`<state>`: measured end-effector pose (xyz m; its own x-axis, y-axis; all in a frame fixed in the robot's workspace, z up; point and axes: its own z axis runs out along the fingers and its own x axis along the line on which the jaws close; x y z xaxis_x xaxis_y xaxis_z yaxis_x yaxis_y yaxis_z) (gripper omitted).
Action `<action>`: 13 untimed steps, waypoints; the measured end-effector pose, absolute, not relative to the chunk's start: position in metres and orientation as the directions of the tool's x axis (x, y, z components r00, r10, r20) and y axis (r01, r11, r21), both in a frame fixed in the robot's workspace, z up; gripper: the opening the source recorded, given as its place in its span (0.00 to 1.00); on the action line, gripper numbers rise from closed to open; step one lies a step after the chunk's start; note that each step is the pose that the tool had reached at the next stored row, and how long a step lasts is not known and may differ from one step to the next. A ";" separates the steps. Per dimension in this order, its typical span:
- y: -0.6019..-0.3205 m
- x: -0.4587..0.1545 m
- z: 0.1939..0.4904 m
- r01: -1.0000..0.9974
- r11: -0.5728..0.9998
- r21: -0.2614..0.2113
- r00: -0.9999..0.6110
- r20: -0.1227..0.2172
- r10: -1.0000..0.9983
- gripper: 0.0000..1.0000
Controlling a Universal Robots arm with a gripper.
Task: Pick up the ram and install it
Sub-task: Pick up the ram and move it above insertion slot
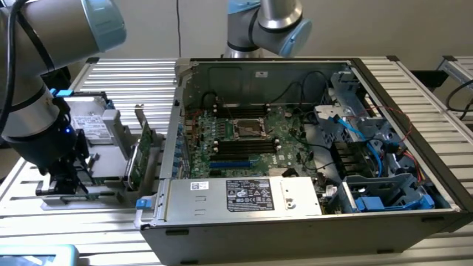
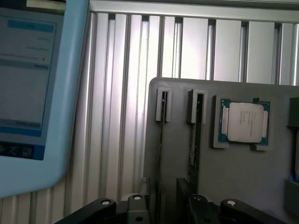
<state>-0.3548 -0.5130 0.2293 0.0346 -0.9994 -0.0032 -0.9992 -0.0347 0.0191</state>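
Note:
The ram (image 2: 193, 149) shows edge-on as a thin green-edged stick, standing in a slot of the grey holder (image 2: 243, 186). A second thin stick (image 2: 161, 140) stands in the neighbouring slot. My gripper (image 2: 166, 210) hangs just above the near ends of both sticks, open and holding nothing. In the exterior view the gripper (image 1: 65, 185) is low over the holder (image 1: 111, 138), at that view's left of the open computer case (image 1: 258, 72). Black memory slots (image 1: 244, 145) lie on the motherboard inside the case.
A processor (image 2: 244, 122) sits in a pocket of the holder beside the sticks. A wider green card (image 1: 140, 158) stands upright at the holder's case side. A light-blue tablet (image 2: 32, 93) lies on the slatted table (image 2: 121, 93). The power supply (image 1: 244, 194) fills the case's near end.

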 end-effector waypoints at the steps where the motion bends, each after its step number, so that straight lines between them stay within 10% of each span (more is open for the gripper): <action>1: -0.513 -0.355 0.227 -0.999 -0.035 0.019 0.035 -0.003 -0.999 0.36; 13: -0.513 -0.355 0.206 -0.999 -0.035 0.019 0.035 -0.003 -0.999 0.36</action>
<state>-0.3548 -0.5130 0.2060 0.0347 -0.9994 -0.0032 -0.9992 -0.0347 0.0191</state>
